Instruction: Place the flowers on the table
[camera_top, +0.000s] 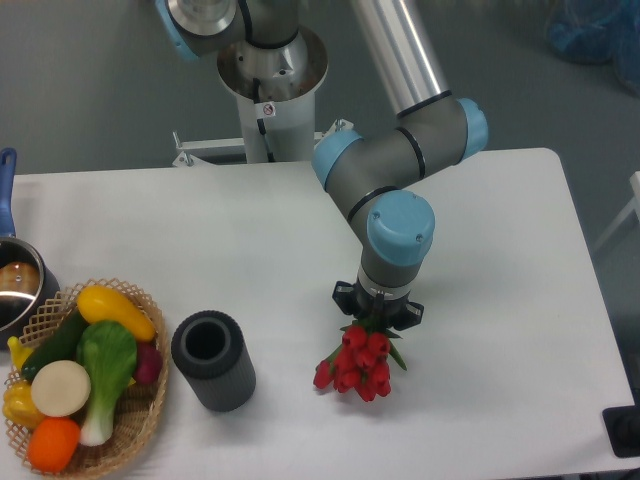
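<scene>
A: Where are the flowers (357, 368) right now?

B: Near the middle of the worktop (500, 300), towards its front edge. The red buds fan out just below the arm's wrist, with a few green leaves showing at the top of the bunch.

A: Does the end effector (377, 311) have hold of them?

B: It points straight down right over the stem end, and its black body hides the fingers from this camera. The stems run up underneath it, but I cannot tell whether the fingers are closed on them or spread apart.

A: Are the buds lying on the worktop?

B: They appear low against the white surface, tilted down and to the left. Whether they actually touch it, I cannot tell from this angle.

A: What else is on the worktop?

B: A dark cylinder (213, 360) stands upright to the left of the flowers, apart from them, its open top facing up. Further left, at the front corner, a wicker basket (135, 410) holds colourful vegetables. Just behind the basket, at the left edge, sits a metal pot (18, 290) with a blue handle.
</scene>
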